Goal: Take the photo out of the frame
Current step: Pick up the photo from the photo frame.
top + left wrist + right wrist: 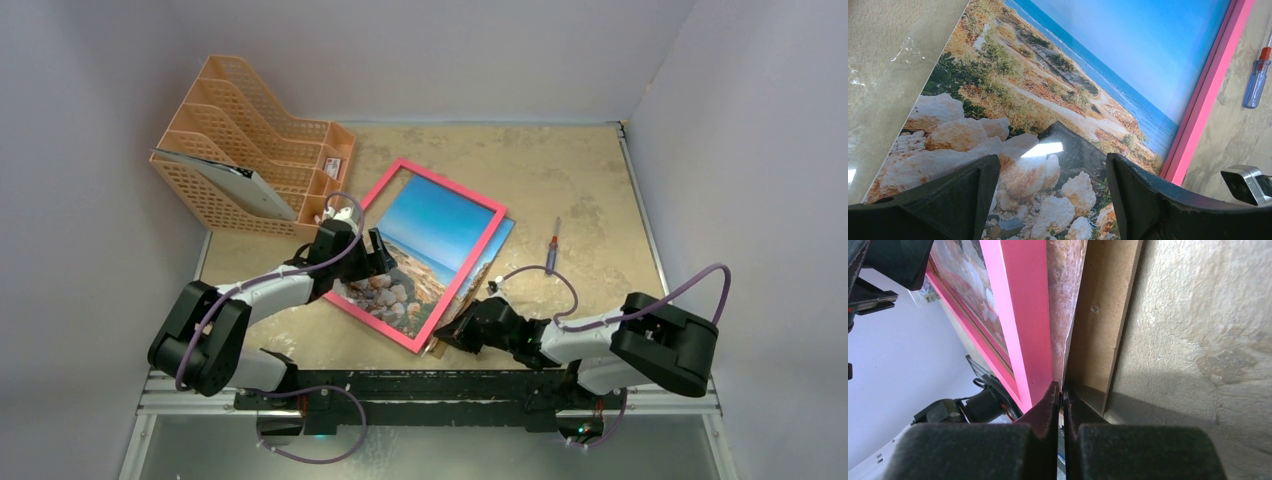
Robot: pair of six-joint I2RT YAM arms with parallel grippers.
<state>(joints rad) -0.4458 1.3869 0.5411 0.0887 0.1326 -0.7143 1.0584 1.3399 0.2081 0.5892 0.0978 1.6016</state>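
The pink-red frame (468,267) lies tilted at the table's middle, with the photo (430,235) of blue sky and pale rocks showing through it. A strip of the photo sticks out past the frame's right bar. My left gripper (385,262) is open and hovers just over the rocky part of the photo (1058,100), with the pink bar (1208,100) to its right. My right gripper (445,338) is at the frame's near corner. In the right wrist view it (1063,395) is shut on the thin photo edge (1064,300), between the frame (1020,325) and the brown backing board (1103,315).
An orange mesh file rack (250,150) holding papers stands at the back left. A screwdriver (552,245) with a blue handle and red collar lies right of the frame and also shows in the left wrist view (1255,80). Grey walls close in the table on three sides.
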